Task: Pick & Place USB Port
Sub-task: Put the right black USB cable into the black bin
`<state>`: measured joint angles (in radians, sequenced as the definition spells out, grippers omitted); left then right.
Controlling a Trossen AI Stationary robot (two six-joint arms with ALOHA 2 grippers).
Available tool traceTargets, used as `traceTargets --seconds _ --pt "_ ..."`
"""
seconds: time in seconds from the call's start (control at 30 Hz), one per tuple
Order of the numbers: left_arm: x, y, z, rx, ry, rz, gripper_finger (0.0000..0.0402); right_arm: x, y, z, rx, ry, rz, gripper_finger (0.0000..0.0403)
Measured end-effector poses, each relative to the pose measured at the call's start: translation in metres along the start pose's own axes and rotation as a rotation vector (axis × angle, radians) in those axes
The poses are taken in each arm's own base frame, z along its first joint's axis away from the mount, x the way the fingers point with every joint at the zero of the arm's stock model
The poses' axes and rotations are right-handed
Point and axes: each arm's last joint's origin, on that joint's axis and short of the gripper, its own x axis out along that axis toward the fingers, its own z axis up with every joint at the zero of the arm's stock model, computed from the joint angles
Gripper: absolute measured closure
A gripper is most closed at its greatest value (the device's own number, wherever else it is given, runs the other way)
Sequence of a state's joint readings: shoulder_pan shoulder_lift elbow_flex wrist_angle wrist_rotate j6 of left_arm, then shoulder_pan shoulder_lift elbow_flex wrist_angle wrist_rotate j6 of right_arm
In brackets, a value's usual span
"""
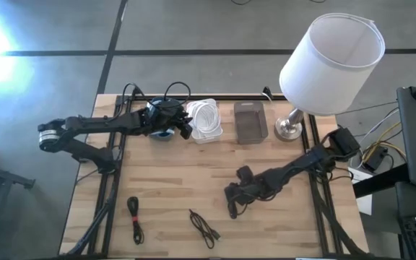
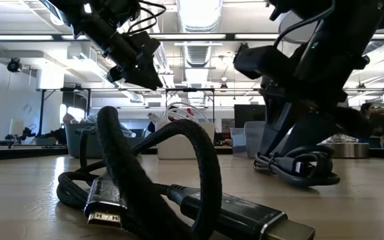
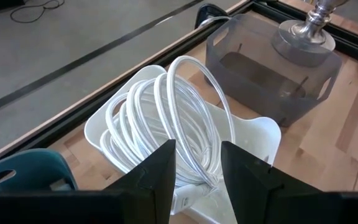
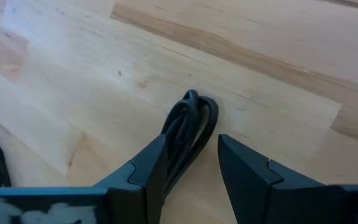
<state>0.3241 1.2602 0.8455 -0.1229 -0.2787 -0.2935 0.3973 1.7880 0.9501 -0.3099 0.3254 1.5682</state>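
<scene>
My right gripper [image 1: 231, 206] is low over the table's near middle, open. Its fingers stand on either side of a coiled black cable [image 4: 188, 130], which lies on the wood under the gripper [image 2: 297, 170]. My left gripper [image 3: 197, 168] is open and hangs above a white bin [image 1: 206, 120] at the far side. That bin holds a coil of white cable [image 3: 166, 112], whose loops stick up over the rim. In the low view the left gripper [image 2: 139, 67] is well above the table and holds nothing. My right gripper comes at the black cable coil's looped end [image 4: 194, 102] from above, slanting down, with the coil running along between its fingers. The coil lies flat on the table. Whether a finger [image 4: 148, 165] touches it, I cannot tell.
A blue bin [image 1: 165, 135] sits under my left arm. A grey bin [image 1: 250, 121] stands right of the white one. A lamp [image 1: 331, 61] with a metal base [image 1: 289, 128] stands at the far right. Two more black cables [image 1: 134, 217] [image 1: 204, 227] lie near the front edge.
</scene>
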Motion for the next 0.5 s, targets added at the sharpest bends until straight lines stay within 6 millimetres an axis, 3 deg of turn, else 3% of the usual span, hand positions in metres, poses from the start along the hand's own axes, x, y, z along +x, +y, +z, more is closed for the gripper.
traceTargets --seconds 0.33,0.5 --pt "0.000 0.000 0.000 -0.001 0.000 0.000 0.0271 0.012 0.004 0.012 -0.117 0.005 0.031 0.0267" --pt "0.000 0.000 0.000 -0.001 0.000 0.000 0.0271 0.013 0.006 0.017 -0.201 0.023 0.043 0.0300"
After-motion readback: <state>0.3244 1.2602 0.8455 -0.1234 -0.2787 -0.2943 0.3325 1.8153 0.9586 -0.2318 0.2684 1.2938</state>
